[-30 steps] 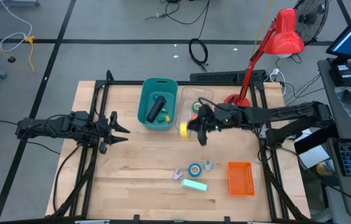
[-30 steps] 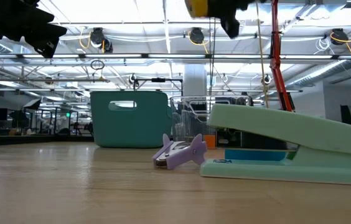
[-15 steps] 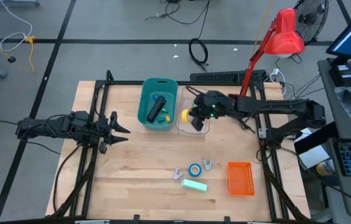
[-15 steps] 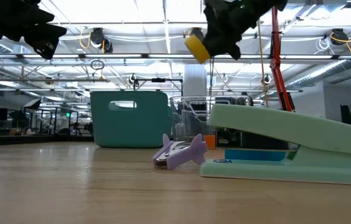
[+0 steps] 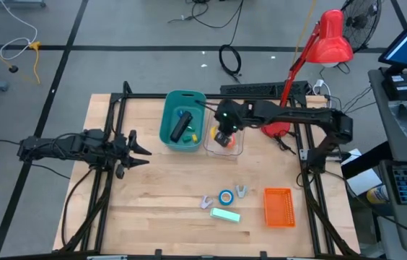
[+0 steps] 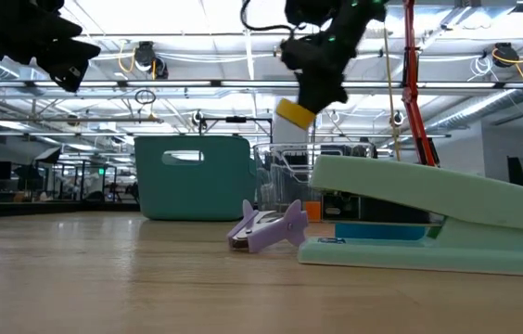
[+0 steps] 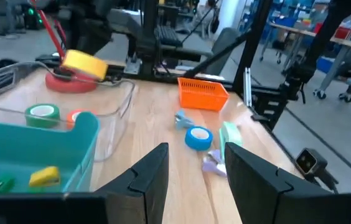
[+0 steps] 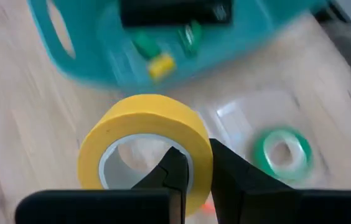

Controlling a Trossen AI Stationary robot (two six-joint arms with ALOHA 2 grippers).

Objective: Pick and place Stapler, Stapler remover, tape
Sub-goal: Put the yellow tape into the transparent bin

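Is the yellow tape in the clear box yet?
Not yet. The right gripper holds the yellow tape in the air above the clear box.

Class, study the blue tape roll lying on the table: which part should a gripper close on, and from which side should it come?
The blue tape roll lies flat on the table, hole upward. Probably best to come straight down from above, one finger in the hole and one outside, pinching the ring wall. Choose the wall away from the purple staple remover close beside it.
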